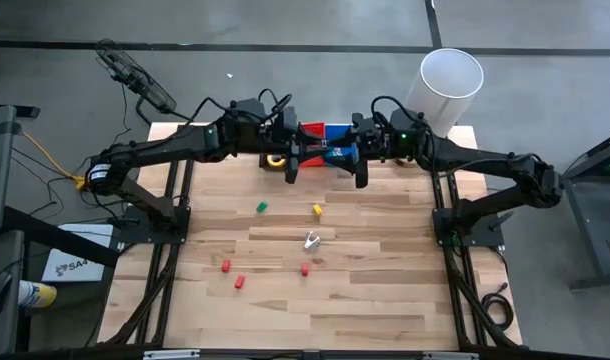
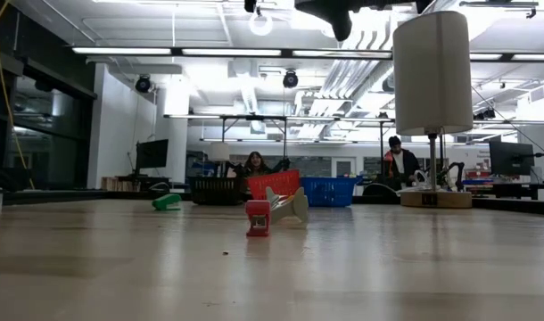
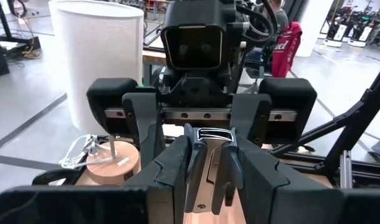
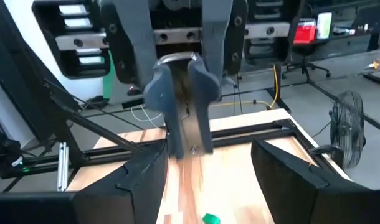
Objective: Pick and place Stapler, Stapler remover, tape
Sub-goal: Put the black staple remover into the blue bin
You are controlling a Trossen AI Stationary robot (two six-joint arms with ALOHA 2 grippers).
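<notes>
On the near half of the table (image 1: 385, 290) lie red blocks (image 1: 226, 266) and a white claw-like piece (image 1: 312, 240). At the far edge, beside a yellow tape (image 1: 276, 160), the left gripper (image 1: 291, 166) pinches the remover (image 4: 180, 106) in the air. The right gripper (image 1: 362, 172) faces it, fingers spread, before the red bin (image 1: 312, 131) and the blue bin (image 1: 337, 130).

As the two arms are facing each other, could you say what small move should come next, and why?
Probably the right gripper should ease forward and close on the remover: the left gripper grips it, while the right's jaws stand open, facing it, not touching.
</notes>
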